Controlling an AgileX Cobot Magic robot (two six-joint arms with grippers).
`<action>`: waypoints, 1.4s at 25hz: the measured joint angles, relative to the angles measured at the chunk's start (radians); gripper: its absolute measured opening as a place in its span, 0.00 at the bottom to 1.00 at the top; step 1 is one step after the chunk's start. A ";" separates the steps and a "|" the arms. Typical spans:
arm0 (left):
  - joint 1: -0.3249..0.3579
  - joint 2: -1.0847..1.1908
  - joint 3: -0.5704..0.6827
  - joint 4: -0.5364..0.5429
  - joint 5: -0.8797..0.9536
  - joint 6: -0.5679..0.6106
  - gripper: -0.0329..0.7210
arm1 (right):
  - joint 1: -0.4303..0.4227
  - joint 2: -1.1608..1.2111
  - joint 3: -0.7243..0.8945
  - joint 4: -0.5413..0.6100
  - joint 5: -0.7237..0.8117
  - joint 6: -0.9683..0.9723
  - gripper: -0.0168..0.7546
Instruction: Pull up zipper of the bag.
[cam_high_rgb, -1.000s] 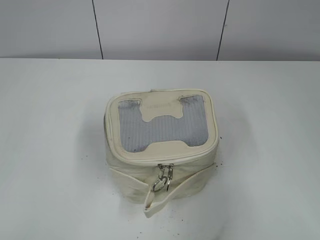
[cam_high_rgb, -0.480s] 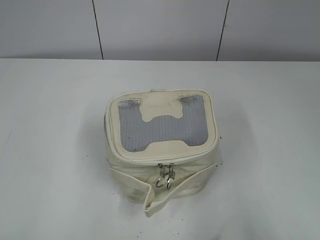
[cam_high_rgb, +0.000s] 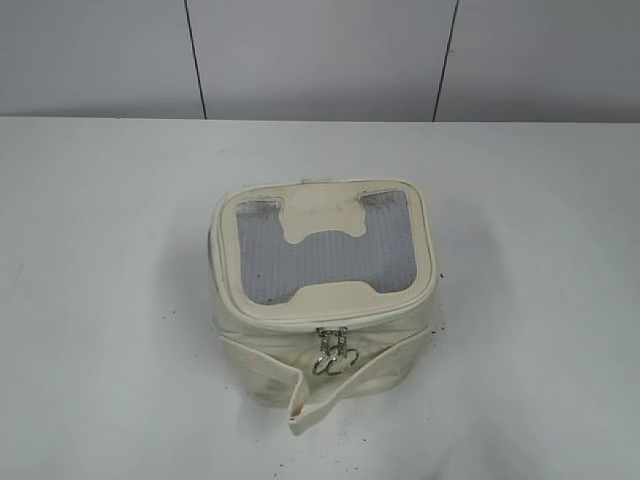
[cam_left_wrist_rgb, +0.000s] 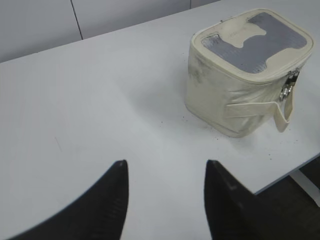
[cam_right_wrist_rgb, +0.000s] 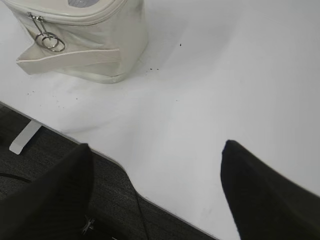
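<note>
Exterior view: the bag (cam_high_rgb: 322, 290), boxy cream leatherette with a grey mesh top panel (cam_high_rgb: 325, 252), stands near the middle of the white table (cam_high_rgb: 110, 300); neither arm appears. The zipper (cam_high_rgb: 330, 322) track rings the top rim, its two silver ring pulls (cam_high_rgb: 331, 358) hanging together at the front, apparently just above the loose strap (cam_high_rgb: 330, 392).

Left wrist view: the left gripper (cam_left_wrist_rgb: 165, 172) is spread open and empty, well apart from the bag.

Right wrist view: the right gripper (cam_right_wrist_rgb: 155, 170) is likewise open and empty, near the table edge. Likely risks: pinching the strap instead of a small pull, or dragging the light, unsteadied bag.
</note>
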 joint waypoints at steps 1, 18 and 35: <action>0.000 0.000 0.000 -0.001 0.000 0.000 0.55 | 0.000 0.000 0.000 0.000 -0.001 0.000 0.79; 0.064 0.000 0.000 -0.003 -0.002 0.000 0.54 | -0.088 -0.005 0.000 0.001 -0.003 -0.001 0.78; 0.585 -0.001 0.000 -0.003 -0.003 0.000 0.52 | -0.410 -0.107 0.001 0.001 -0.004 -0.001 0.78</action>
